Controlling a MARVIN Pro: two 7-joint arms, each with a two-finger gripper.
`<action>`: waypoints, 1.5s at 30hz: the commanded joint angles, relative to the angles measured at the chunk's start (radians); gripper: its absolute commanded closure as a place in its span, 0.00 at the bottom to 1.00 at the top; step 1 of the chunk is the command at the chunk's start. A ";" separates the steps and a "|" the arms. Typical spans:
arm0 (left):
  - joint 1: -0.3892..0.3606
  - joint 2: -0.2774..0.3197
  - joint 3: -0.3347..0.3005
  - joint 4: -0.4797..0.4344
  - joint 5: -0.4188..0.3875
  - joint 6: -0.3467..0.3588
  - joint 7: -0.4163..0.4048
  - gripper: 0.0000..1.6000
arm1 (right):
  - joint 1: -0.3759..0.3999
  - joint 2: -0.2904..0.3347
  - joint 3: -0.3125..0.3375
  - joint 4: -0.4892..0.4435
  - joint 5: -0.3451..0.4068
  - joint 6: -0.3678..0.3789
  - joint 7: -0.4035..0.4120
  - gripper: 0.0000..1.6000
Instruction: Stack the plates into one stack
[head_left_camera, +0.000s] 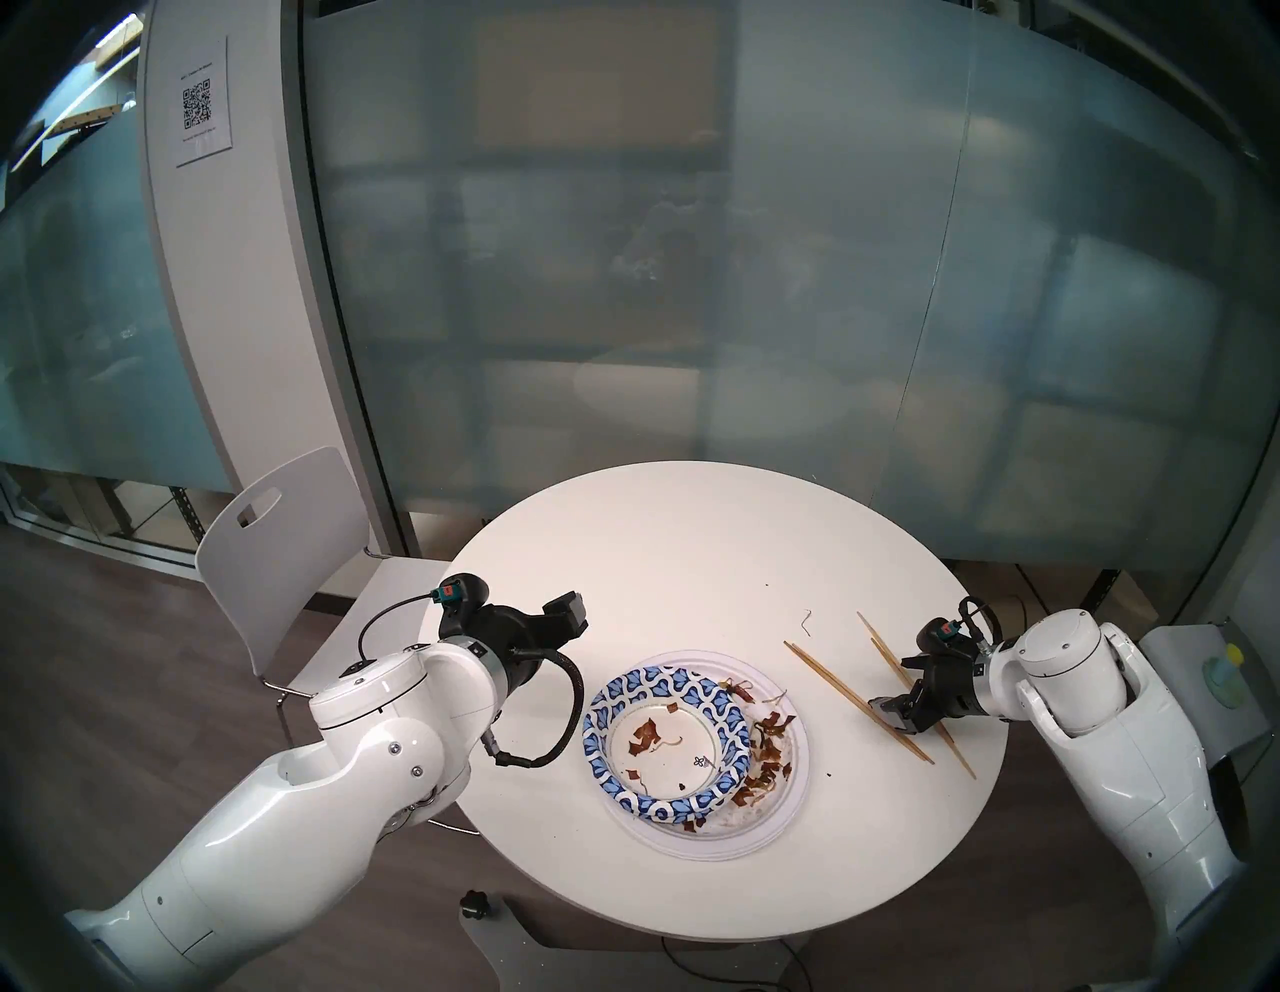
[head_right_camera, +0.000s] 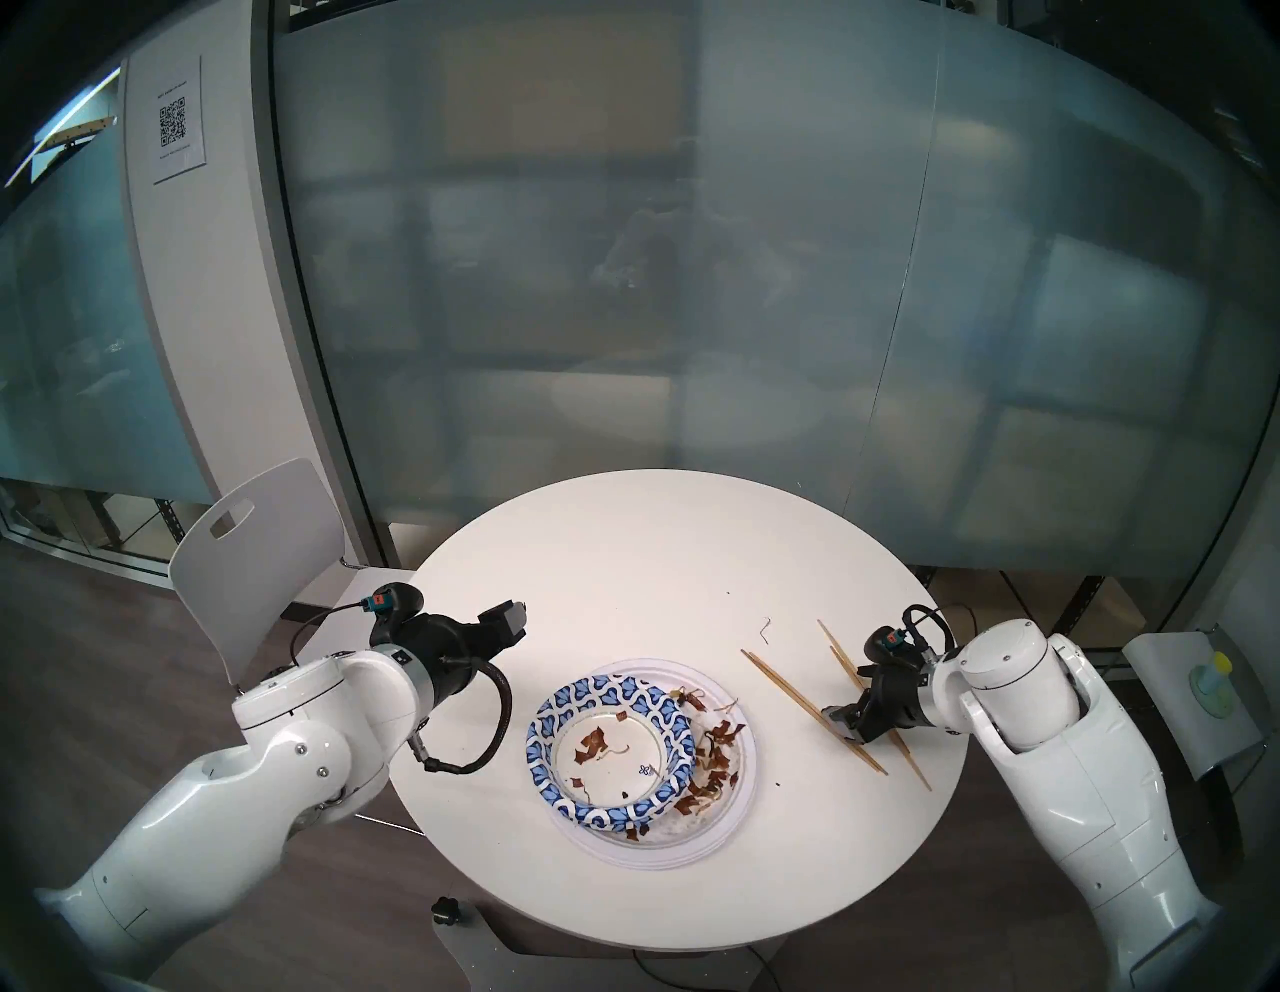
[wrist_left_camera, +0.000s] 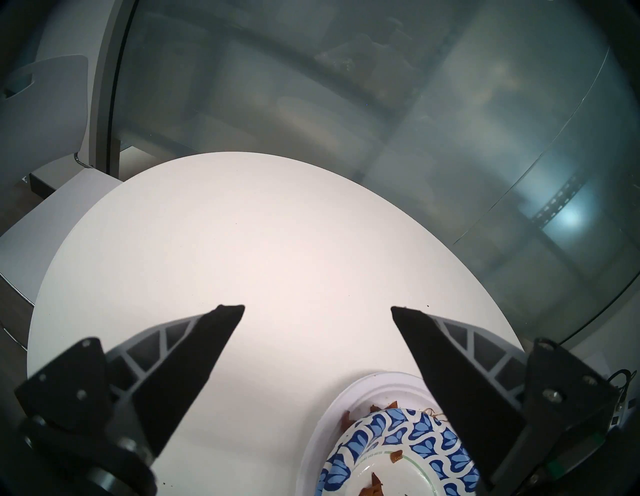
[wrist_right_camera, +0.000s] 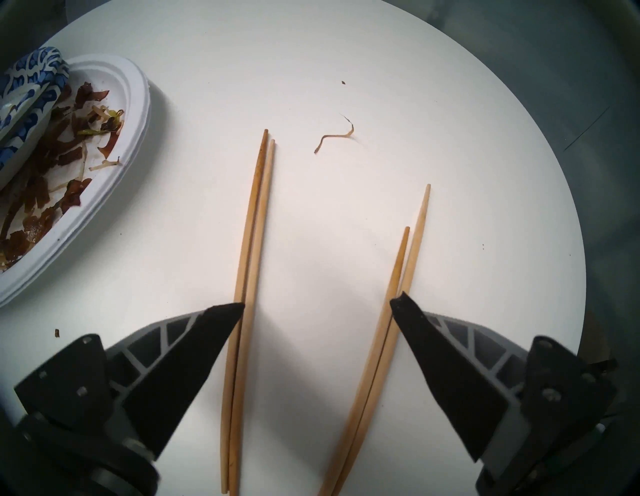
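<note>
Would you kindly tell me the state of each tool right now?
Left tool: open, empty, above the table.
Right tool: open, holding nothing, straddling the chopsticks.

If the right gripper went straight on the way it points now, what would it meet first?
Probably the table: the open right gripper straddles two chopstick pairs lying between its fingers, angled down at the tabletop. Height above them is unclear.

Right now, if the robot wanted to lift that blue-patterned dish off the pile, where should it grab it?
Probably by the raised rim of the blue-patterned dish on its left side, coming in from the left gripper, which is open and nearest. There the rim overhangs the white plates beneath, leaving an edge to pinch; the right side sits against food scraps.
</note>
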 joint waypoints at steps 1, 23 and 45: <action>-0.006 -0.003 -0.005 -0.020 0.001 -0.003 0.002 0.00 | -0.008 -0.014 0.013 -0.044 0.018 -0.016 0.004 0.00; -0.006 -0.002 -0.005 -0.020 0.001 -0.003 0.002 0.00 | 0.025 -0.009 -0.067 0.016 -0.044 -0.012 -0.025 0.00; -0.006 -0.002 -0.004 -0.020 0.001 -0.004 0.002 0.00 | -0.024 -0.020 -0.010 0.066 -0.010 -0.006 -0.036 0.00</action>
